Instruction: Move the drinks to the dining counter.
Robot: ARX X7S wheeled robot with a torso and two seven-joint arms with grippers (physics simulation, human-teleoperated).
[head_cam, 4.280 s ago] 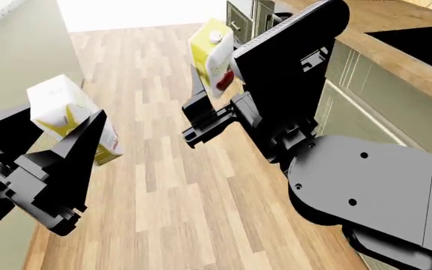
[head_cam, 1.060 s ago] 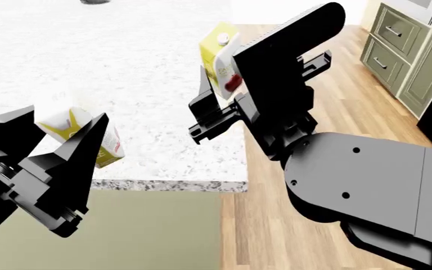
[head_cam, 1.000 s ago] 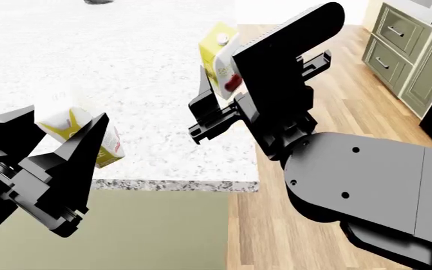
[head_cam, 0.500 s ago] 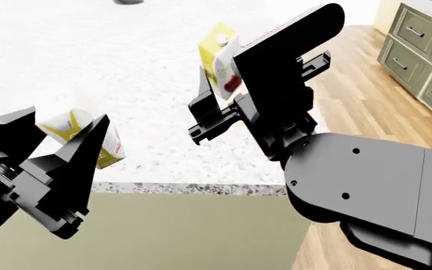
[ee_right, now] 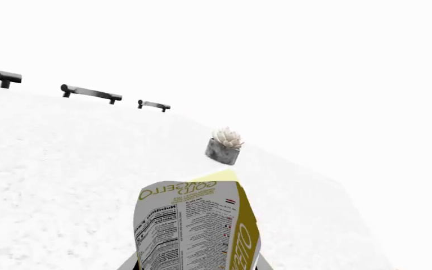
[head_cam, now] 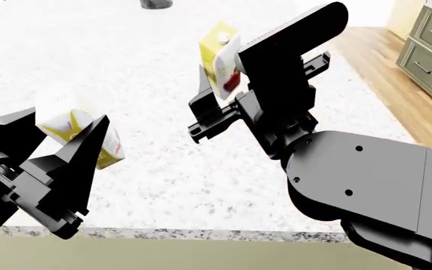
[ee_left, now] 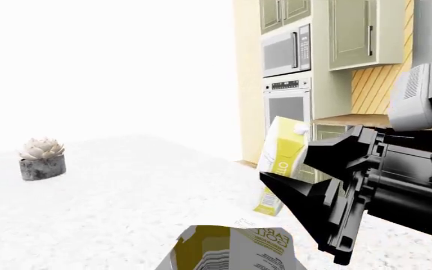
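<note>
Juice cartons, two of them, both carried in the air above the dining counter (head_cam: 163,169), neither set down yet. Nearest, the left carton (head_cam: 77,132), tilted and clamped between the dark fingers of the left gripper (head_cam: 62,143), just past the counter's near edge; seen from the left wrist as a yellow-and-white top (ee_left: 235,247) at the frame's foot. Further in, the right carton (head_cam: 220,56), near upright with its cap uppermost, pinched by the right gripper (head_cam: 212,95) over the middle of the stone; printed side panel (ee_right: 193,225) at the foot of the right wrist view. Best to lower each straight down onto bare speckled stone well inside the edge, level the tilted left carton before contact, and part the fingers only once the base sits flat; probably wise to keep the two landing spots apart so the arms do not clash. Both cartons sealed at the gable, contents not visible. Farthest, a small grey pot (ee_right: 221,151) holding a pale succulent (ee_left: 41,149), standing on the counter well clear of both arms. Brown paper cup not in view
</note>
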